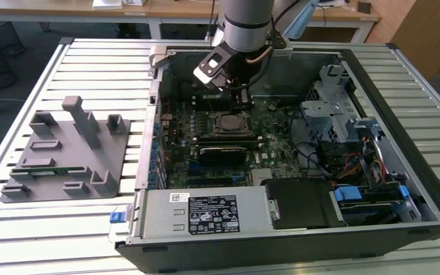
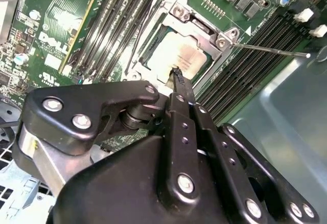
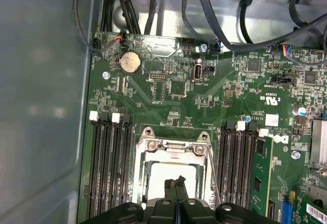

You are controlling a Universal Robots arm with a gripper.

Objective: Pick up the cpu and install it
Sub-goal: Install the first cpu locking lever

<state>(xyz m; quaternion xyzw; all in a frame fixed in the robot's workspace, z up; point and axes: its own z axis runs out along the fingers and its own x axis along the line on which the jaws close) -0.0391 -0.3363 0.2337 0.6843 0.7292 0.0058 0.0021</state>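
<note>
The black pincer [image 3: 176, 183] has its two fingers pressed together with nothing between them, and its tips hang just above the cpu [image 3: 157, 180]. That small, flat, pale silver square chip lies inside the shiny metal socket frame [image 3: 173, 144], with a thin wire lever [image 3: 212, 175] running along one side of it. Long black memory slots [image 3: 110, 157] flank the frame on both sides, all on the green motherboard [image 3: 173, 88]. The board sits in an open black computer case [image 1: 297, 247]. On the exterior view's left, a grey plastic fixture plate [image 1: 67, 154] rests on the slatted metal surface [image 1: 52, 229].
</note>
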